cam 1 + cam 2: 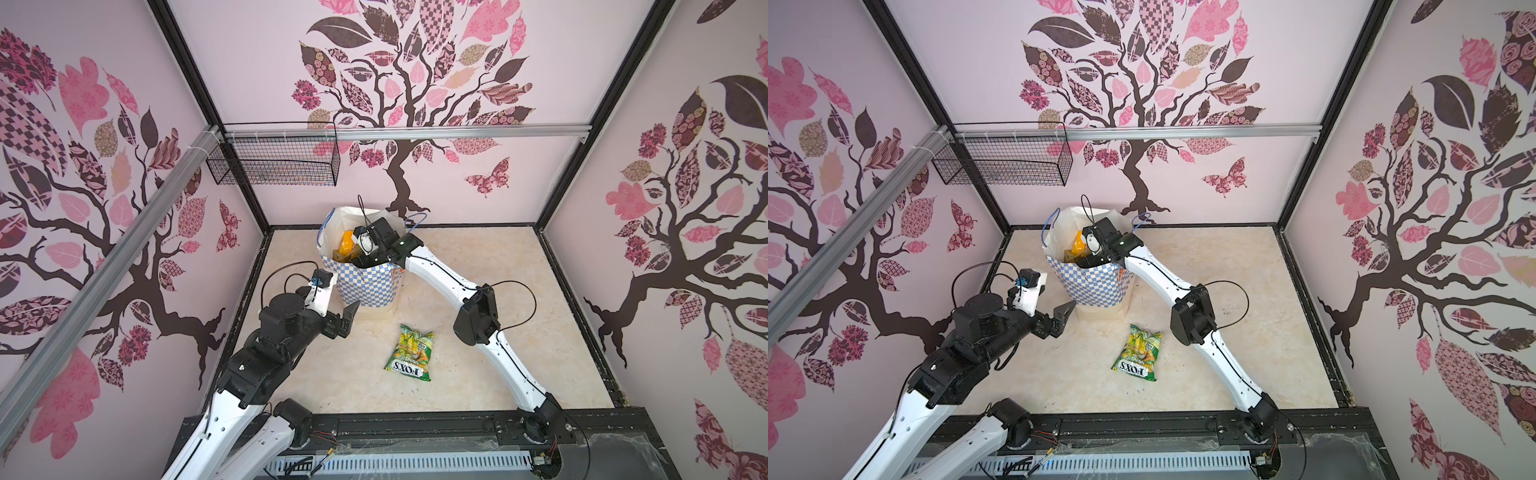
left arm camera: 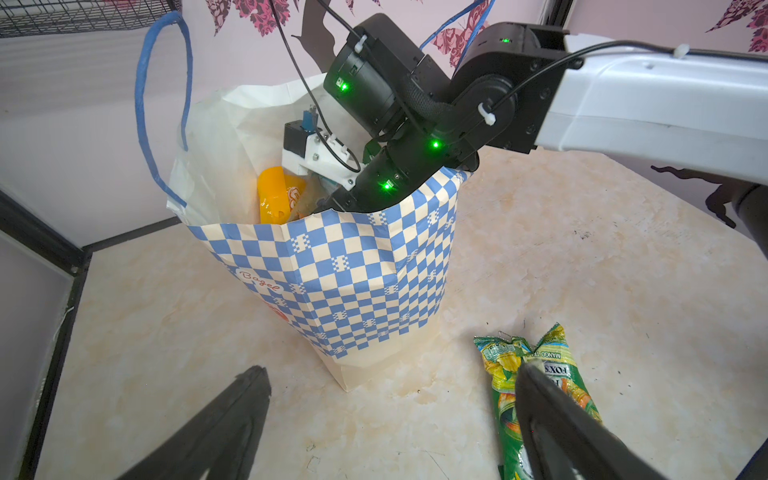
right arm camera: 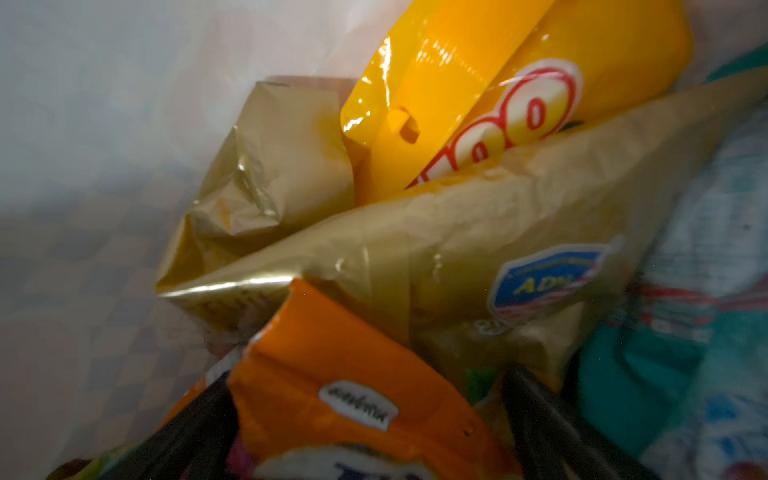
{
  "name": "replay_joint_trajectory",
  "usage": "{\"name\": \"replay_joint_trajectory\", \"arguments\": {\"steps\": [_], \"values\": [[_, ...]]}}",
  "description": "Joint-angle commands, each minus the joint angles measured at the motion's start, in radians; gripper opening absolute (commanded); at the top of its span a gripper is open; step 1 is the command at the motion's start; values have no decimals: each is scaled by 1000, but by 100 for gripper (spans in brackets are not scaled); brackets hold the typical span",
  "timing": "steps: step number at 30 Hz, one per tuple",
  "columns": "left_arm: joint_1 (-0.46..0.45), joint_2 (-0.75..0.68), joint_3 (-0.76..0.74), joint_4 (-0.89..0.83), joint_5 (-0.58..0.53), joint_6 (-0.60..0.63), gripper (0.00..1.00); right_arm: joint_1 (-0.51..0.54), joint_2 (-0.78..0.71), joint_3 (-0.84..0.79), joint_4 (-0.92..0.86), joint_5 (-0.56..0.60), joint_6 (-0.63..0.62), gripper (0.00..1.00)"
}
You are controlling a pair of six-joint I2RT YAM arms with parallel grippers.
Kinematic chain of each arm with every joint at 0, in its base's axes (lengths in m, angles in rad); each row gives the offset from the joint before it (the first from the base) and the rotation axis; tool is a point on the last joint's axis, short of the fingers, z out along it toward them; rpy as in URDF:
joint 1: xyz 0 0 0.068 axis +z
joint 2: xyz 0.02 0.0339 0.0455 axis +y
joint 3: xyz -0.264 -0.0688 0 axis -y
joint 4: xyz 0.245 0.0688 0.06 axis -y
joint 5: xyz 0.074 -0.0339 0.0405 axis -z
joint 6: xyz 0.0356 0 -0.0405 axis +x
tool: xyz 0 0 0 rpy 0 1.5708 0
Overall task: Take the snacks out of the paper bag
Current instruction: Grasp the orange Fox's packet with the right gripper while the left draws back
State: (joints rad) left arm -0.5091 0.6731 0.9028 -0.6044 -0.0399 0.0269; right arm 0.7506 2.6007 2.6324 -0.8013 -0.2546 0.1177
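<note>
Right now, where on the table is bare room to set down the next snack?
Free: the beige marbled tabletop between the white right arm and the right wall; also the front strip left of the green FOX'S packet. Crowded: around the blue-checked paper bag, where the open left tool hovers.

My bench (image 1: 519,299) is a cream marbled top, flecked here and there with dark specks. Two things sit directly on it. The paper bag (image 1: 368,286) stands on its plain base band, straight ahead of my left jaws and near their tips. My right jaws are down inside its mouth. The green FOX'S packet (image 1: 409,353) lies flat, apart from the bag's base and off to one side of my left jaws. In the left wrist view one of them overlaps its lower half.
</note>
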Motion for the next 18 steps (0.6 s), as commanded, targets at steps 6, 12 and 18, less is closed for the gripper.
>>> {"name": "replay_joint_trajectory", "arguments": {"steps": [6, 12, 18], "values": [[4, -9, -26, 22, 0, 13, 93, 29, 94, -18, -82, 62, -20, 73], [4, -5, -27, 23, -16, 13, 93, 29, 28, -24, -45, 63, -7, 30], [3, 0, -28, 22, -29, 13, 93, 29, -67, -50, 11, 41, 20, 0]]}}
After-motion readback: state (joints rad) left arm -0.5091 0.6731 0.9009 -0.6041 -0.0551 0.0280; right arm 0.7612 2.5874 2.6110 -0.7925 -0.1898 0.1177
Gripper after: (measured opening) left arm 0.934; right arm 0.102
